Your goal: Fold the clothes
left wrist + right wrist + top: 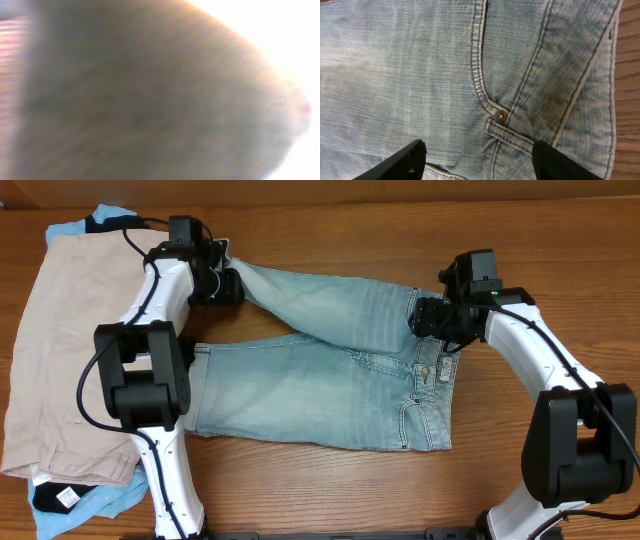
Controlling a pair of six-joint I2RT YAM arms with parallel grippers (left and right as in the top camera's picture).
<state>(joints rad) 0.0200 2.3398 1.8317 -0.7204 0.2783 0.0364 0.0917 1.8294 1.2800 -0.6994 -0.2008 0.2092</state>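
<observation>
The faded light-blue denim shorts (320, 390) lie on the wooden table, waistband to the right. Their far leg is drawn up and to the left, narrowing into my left gripper (228, 280), which is partly open at the leg's hem. The left wrist view is only a close blur. My right gripper (428, 318) hovers over the far end of the waistband. In the right wrist view its fingers (480, 150) are wide apart over the denim (445, 75) near a pocket rivet, holding nothing.
A beige garment (70, 350) lies spread at the left, under my left arm. Sky-blue cloth (70, 230) shows at its far corner. Black fabric with a label (55, 498) lies at its near end. Bare wood (330, 230) shows behind the shorts.
</observation>
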